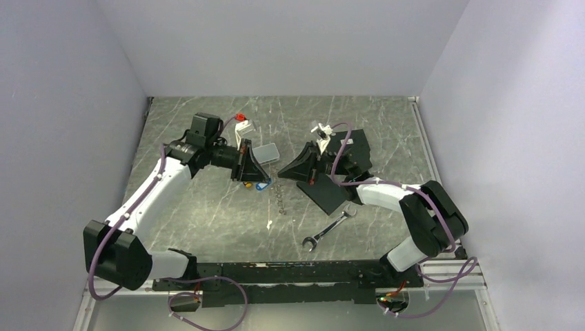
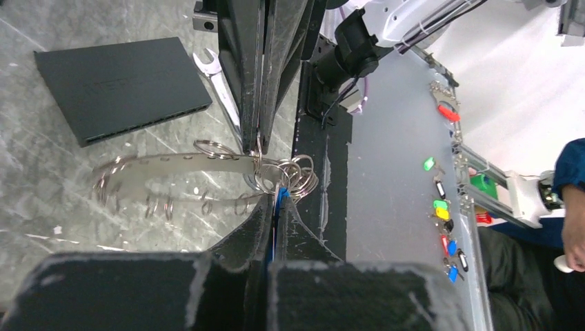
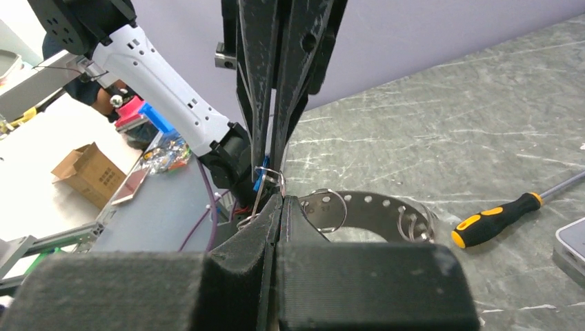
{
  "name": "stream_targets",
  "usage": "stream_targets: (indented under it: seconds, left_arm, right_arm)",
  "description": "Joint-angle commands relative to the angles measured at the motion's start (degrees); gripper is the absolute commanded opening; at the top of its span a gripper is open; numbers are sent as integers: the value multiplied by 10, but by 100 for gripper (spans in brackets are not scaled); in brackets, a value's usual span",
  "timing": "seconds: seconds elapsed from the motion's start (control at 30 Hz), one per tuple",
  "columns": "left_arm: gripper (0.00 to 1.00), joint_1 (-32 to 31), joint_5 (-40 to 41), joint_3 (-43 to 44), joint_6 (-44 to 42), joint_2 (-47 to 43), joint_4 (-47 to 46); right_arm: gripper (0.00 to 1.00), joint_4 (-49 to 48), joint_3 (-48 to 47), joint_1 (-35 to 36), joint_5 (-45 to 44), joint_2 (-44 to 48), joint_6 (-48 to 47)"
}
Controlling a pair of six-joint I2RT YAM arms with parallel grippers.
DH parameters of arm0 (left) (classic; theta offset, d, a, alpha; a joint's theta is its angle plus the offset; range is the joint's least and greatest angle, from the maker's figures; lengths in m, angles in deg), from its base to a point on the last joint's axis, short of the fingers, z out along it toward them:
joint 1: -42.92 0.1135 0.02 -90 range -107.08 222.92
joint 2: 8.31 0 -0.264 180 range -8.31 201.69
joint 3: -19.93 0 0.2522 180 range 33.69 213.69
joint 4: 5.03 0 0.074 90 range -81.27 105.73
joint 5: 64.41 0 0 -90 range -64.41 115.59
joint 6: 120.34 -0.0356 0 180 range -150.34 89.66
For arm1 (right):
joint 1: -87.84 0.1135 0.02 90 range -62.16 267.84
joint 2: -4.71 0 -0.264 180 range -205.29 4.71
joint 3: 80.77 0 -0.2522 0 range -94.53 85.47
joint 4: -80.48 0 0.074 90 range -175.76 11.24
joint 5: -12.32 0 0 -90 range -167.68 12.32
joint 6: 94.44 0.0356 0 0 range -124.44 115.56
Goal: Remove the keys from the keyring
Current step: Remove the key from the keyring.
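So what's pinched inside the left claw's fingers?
The left gripper is shut on the blue tagged piece; only a blue sliver shows between its fingers. Small metal rings bunch just beyond the tips. The rest of the piece is covered by the fingers.

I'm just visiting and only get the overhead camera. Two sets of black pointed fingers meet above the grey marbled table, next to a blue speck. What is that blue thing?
Observer: The left wrist camera shows a blue plastic tag, pinched between the shut left fingers.
Operator: And the right arm?
Observer: Its wrist camera shows the right fingers shut on a small grey wire ring.
Operator: Attached to anything?
Observer: Close up, more wire rings hang on a thin grey metal band punched with holes, bent into a loop beside both arms' fingers.
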Motion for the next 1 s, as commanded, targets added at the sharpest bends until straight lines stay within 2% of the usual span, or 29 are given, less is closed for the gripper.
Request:
stream_targets:
  seconds: [0.0, 0.4, 0.63, 0.97]
  left_arm:
    - [0, -2, 27, 41, -49, -22, 64]
    - [0, -2, 76, 77, -81, -17, 103]
    - [0, -2, 65, 77, -69, -14, 94]
    - [0, -4, 73, 46, -33, -10, 56]
  right_arm:
    - [0, -22, -3, -2, 30, 28, -5]
    - [0, -20, 2, 1, 78, 38, -11]
    - [0, -21, 6, 8, 87, 38, -10]
    - [0, -72, 4, 14, 81, 30, 31]
